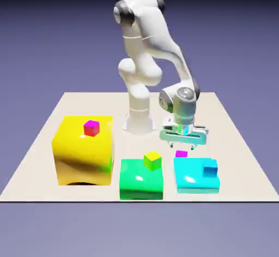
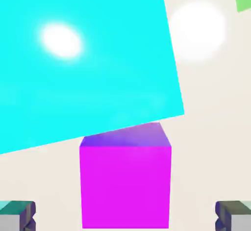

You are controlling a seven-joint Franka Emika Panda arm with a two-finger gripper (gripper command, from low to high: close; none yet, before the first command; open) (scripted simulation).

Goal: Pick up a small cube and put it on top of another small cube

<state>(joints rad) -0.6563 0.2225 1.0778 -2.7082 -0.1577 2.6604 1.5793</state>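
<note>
Over the worktop [image 1: 240,141], the gripper [image 1: 183,137] hangs pointing down with its jaws spread wide and nothing between them. Directly below sits the small cube [image 1: 181,154] (magenta on top), resting on the worktop just behind the flat cyan block [image 1: 193,177]. From the hand view, the small cube [image 2: 125,186] lies midway between the two grey fingertips [image 2: 17,214], clear of both, with the cyan block [image 2: 88,58] just beyond it. A tiny blue cube [image 1: 210,168] sits on the cyan block's corner.
</note>
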